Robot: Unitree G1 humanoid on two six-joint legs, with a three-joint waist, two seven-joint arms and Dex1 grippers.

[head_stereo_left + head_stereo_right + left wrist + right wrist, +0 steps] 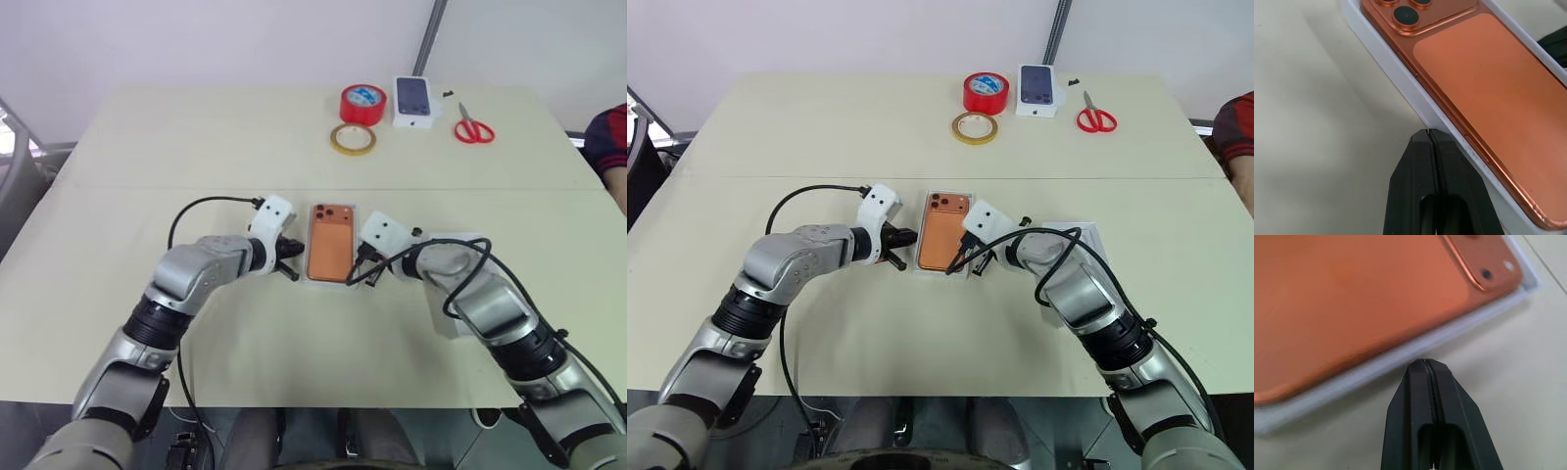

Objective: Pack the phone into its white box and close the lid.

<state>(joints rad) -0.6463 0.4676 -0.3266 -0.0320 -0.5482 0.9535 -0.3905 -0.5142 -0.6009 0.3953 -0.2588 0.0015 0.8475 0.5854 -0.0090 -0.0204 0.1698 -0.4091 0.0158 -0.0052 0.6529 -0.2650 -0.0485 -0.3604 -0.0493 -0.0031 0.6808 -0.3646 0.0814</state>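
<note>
On the beige table (196,147), the phone (331,243) lies in the white box (1400,78) between both pinched-shut, empty grippers (291,260) (364,268); lidding remains.

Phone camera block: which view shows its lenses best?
Left wrist view: the phone's camera block is close up, with black lenses distinct. Right wrist view shows one corner of the block. Both eye views show it whole but small, at the phone's far end.

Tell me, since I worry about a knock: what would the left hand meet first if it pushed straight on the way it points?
Most likely the side wall of the white box, with the phone lying inside it. The left hand is shut, its tips at or just short of that wall; contact is unclear.
</note>
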